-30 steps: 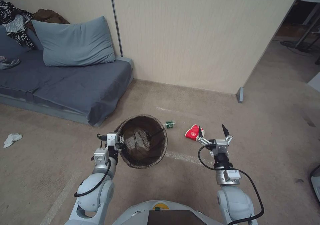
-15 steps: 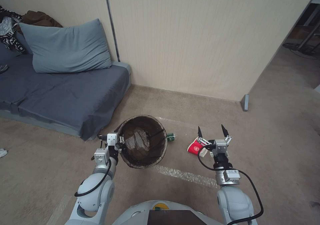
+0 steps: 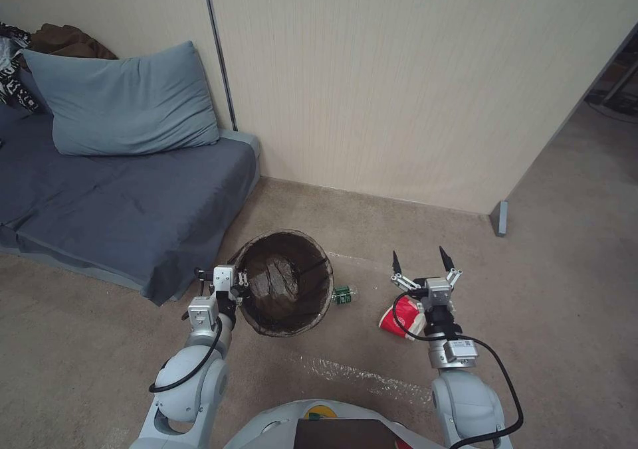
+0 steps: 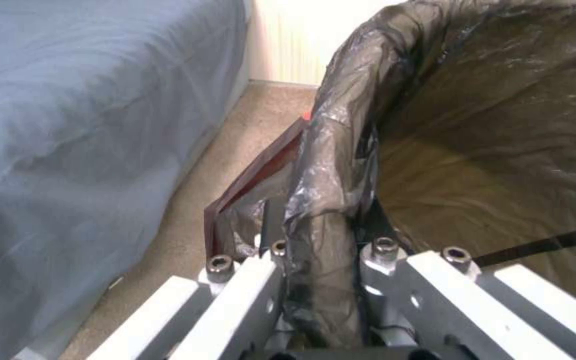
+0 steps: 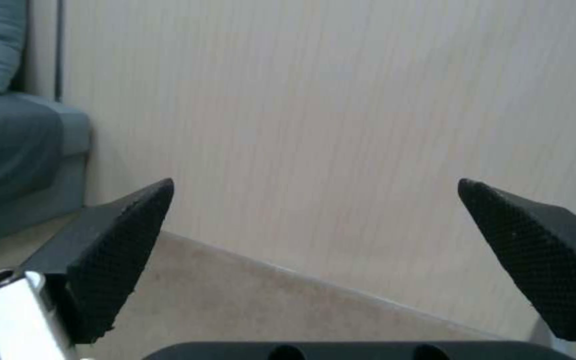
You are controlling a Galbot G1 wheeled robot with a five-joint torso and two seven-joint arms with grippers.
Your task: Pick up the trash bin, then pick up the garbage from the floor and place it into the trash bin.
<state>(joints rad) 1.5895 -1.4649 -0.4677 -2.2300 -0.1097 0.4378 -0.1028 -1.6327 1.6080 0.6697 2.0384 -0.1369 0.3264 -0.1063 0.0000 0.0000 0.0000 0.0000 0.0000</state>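
Sofa (image 3: pixel 126 203) with pillow (image 3: pixel 123 100) at left, against wall (image 3: pixel 372 84). Left gripper (image 3: pixel 234 284) pinches the bin (image 3: pixel 286 281) by its near-left rim, bag liner (image 4: pixel 325 190) clamped between the fingers; bin held off the carpet (image 3: pixel 565 269). Bottle (image 3: pixel 343 295) lies just right of bin. Red cup (image 3: pixel 399 319) lies on carpet under right arm. Right gripper (image 3: pixel 421 262) spread wide, holding nothing, aimed at wall.

The head camera looks down at the floor (image 3: pixel 545 289); the left wrist sits close against the bin (image 4: pixel 475 150), the right wrist faces the wall (image 5: pixel 341 125).
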